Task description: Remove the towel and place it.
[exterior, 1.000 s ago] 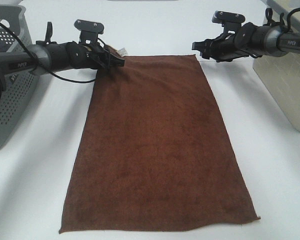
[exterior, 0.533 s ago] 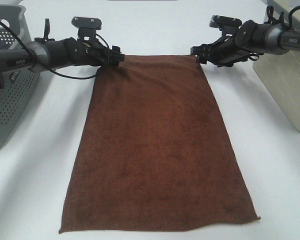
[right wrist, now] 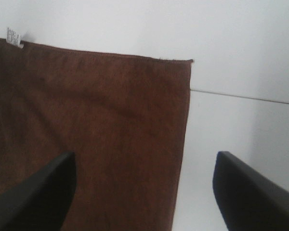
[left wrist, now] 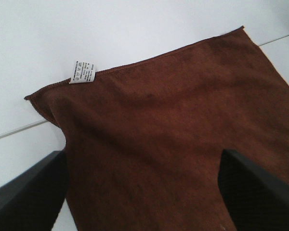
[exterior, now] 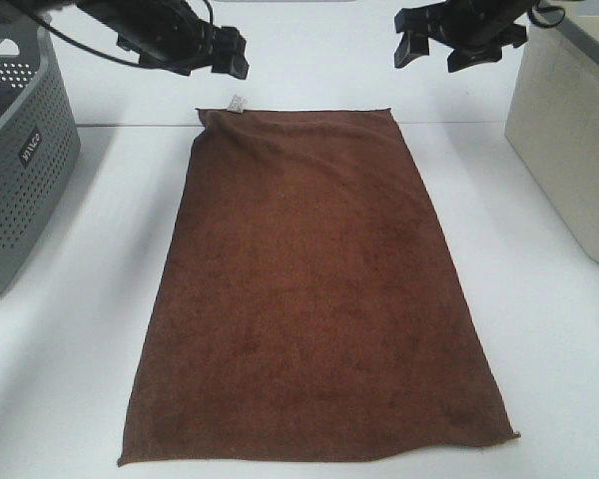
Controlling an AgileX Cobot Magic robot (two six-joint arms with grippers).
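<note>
On the white tabletop (exterior: 309,60), dead centre of the overhead view, the large dark reddish-brown rectangular terry towel (exterior: 314,299) lies spread flat, long axis running 12 to 6 o'clock. Small white tag (exterior: 237,102) sits at its 11 o'clock corner. Nothing on top of it, no folds beyond a slight ripple along the 12 o'clock edge.

Grey perforated plastic basket (exterior: 25,170) stands at 9 o'clock, apart from the towel. Beige boxy bin (exterior: 569,140) stands at 3 o'clock, also apart.

Progress, my read: towel is out of the basket and laid flat, so removal and placement look done. Only thing left seems to be clearing the arms away. Can't confirm an intended target spot from these views.

Tools:
- Left black gripper (exterior: 225,55) hangs above the table at 11 o'clock, beyond the towel's tag corner. Left wrist view shows both black fingers (left wrist: 29,197) spread wide with the towel visible between them well below; not touching it, holding nothing.
- Right black gripper (exterior: 434,45) hangs at 1 o'clock, beyond the towel's far right corner. Right wrist view shows its fingers (right wrist: 31,197) equally wide apart, towel edge and bare table below; clear of the cloth, empty.
</note>
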